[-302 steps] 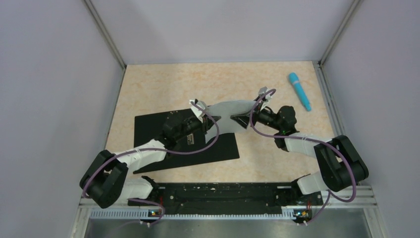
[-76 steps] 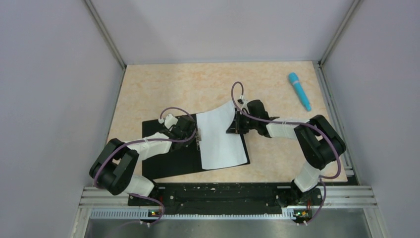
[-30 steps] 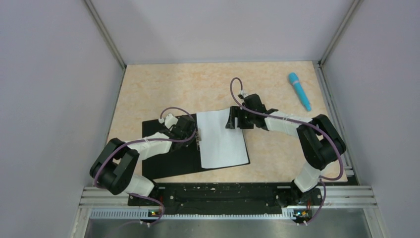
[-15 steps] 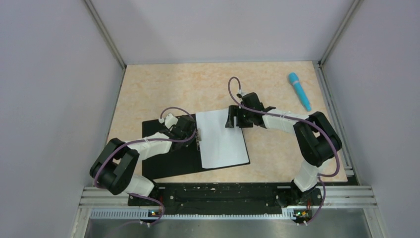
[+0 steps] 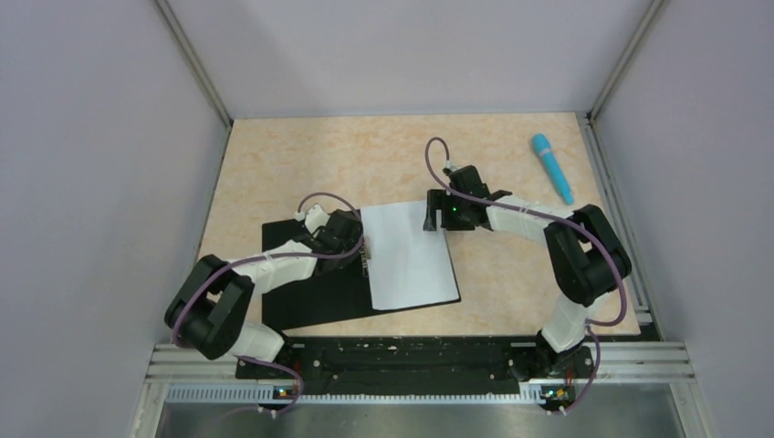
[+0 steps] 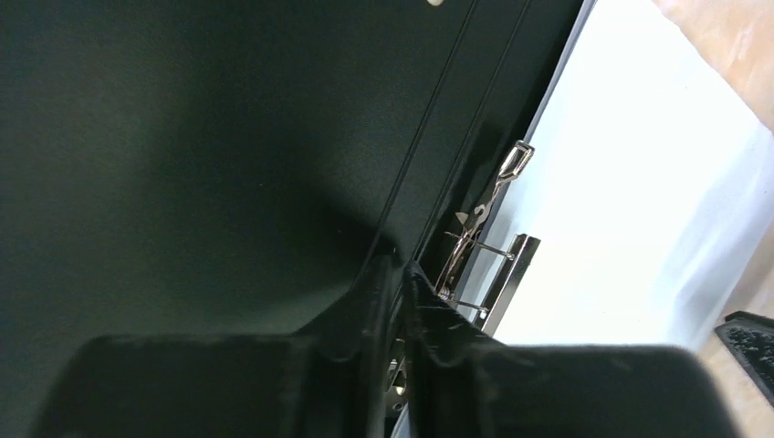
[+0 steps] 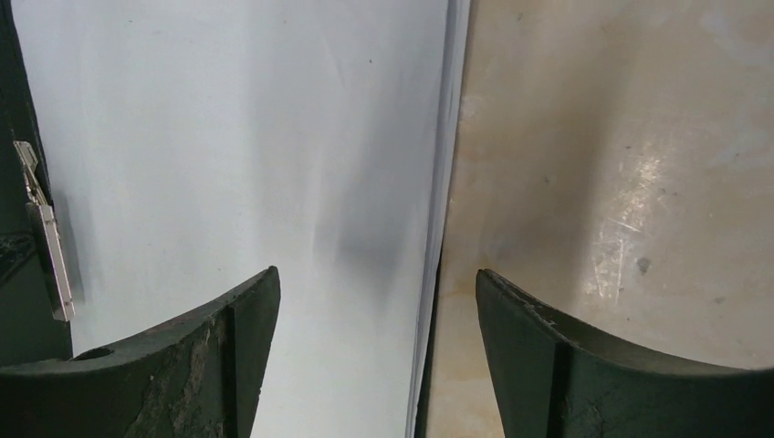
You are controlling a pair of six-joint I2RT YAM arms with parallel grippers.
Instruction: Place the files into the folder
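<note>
Left wrist view: left tool (image 6: 394, 265) at the clip (image 6: 476, 239), jaws nearly together, grip unclear; sheets (image 6: 639, 182) lie right of it; right wrist view: their edge under the gaping, empty right tool (image 7: 374, 278).

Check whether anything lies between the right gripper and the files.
Nothing visible does. The open right gripper hangs directly over the right edge of the files, which lie flat on the right half of the open folder.

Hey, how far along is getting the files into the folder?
Done: the files lie flat on the right half of the open folder, beside the metal clip. In hand: left claw nearly shut at the clip; right claw open over the sheets' edge, holding nothing. Left: probably clamping and closing the cover.
</note>
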